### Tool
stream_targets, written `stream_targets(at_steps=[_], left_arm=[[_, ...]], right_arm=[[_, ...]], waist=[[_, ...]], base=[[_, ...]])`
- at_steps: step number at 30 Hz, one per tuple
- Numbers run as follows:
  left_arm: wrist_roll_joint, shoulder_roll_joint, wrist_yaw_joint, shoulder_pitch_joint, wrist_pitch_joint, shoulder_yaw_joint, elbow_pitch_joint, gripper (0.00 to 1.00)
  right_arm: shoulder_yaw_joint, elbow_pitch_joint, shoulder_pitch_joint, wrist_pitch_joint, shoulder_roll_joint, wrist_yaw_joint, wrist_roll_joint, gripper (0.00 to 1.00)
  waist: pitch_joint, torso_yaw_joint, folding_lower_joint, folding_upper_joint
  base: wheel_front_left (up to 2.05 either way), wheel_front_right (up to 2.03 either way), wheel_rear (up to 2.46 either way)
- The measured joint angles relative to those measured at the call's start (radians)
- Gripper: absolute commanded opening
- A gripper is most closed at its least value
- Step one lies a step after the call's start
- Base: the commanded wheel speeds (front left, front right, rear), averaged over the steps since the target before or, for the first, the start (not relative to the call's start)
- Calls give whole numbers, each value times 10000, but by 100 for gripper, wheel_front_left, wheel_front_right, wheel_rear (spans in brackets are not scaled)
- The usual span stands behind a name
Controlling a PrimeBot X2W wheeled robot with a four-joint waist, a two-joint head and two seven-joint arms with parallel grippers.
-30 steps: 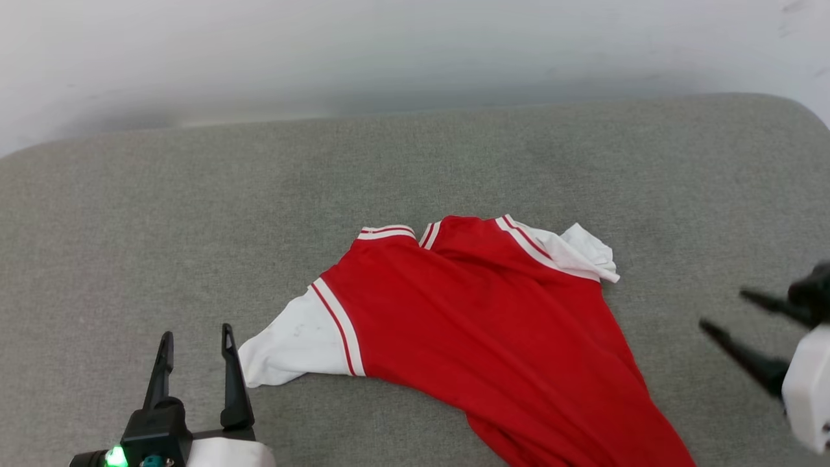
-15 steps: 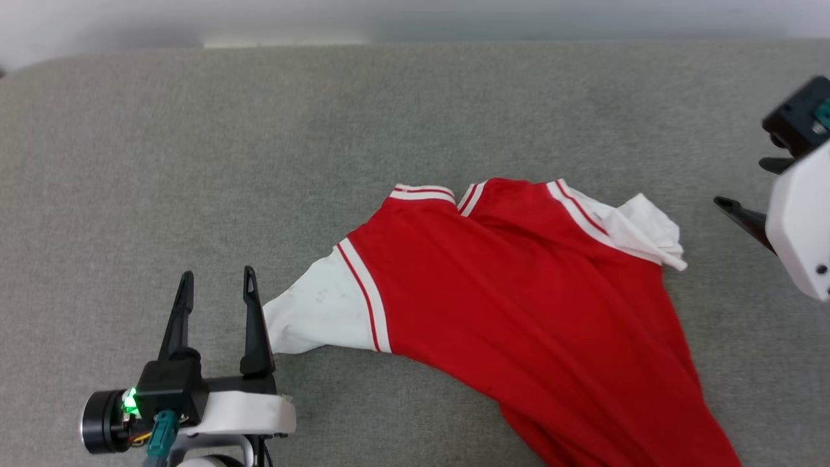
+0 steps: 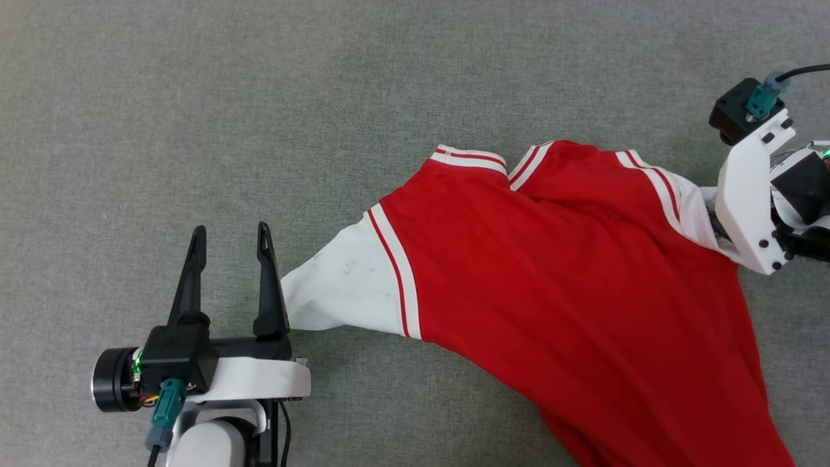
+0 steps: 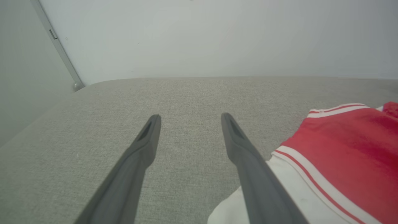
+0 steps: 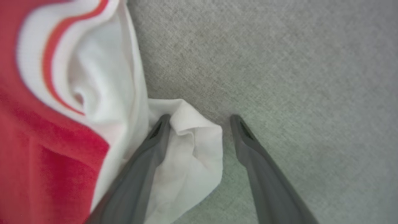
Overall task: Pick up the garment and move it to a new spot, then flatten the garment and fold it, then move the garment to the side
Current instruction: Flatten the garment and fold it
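Grey fabric-covered counter is stretching across the head view, w/ a pale wall rising behind it in the left wrist view. The garment, a red jersey T-shirt w/ white sleeves & red-white stripe trim, is lying rumpled on the counter, centre to lower right, its body running off the bottom edge. Left hand is sitting at lower left, fingers standing wide apart w/ bare counter btwn them. Its inner finger is lying just beside the near sleeve cuff; contact can't be told. Right hand is hanging over the far sleeve, also spread open, w/ a bunched fold of white cloth lying btwn its fingers, unpinched.
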Motion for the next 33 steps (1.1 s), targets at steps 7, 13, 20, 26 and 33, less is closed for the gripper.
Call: stream_targets(at_steps=[7,13,20,26,33], left_arm=[[58,-105,-13,-66,0,219,113,100],[100,-130,-27,70,0,460,211,100],[186,-157,-98,247,0,587,209,100],[257,-167,-192,316,0,660,247,100],[368,-123,-362,313,0,734,541,100]], right_arm=[[520,560,-198,-1231,77,2,656,0],[370,663,-171,-2681,-192,6,1262,0],[-405,880,562,-3411,-1406,4,2092,0],[-819,1904,1865,-3394,-1547,4,2654,0],[-1179,2953,2401,-3856,-874,2,2619,34]], waist=[[101,-17,-1,0],[-427,-313,0,0],[-934,-723,0,0],[-946,-836,0,0],[-1167,-875,0,0]], base=[[0,0,0],[0,0,0],[0,0,0],[0,0,0],[0,0,0]])
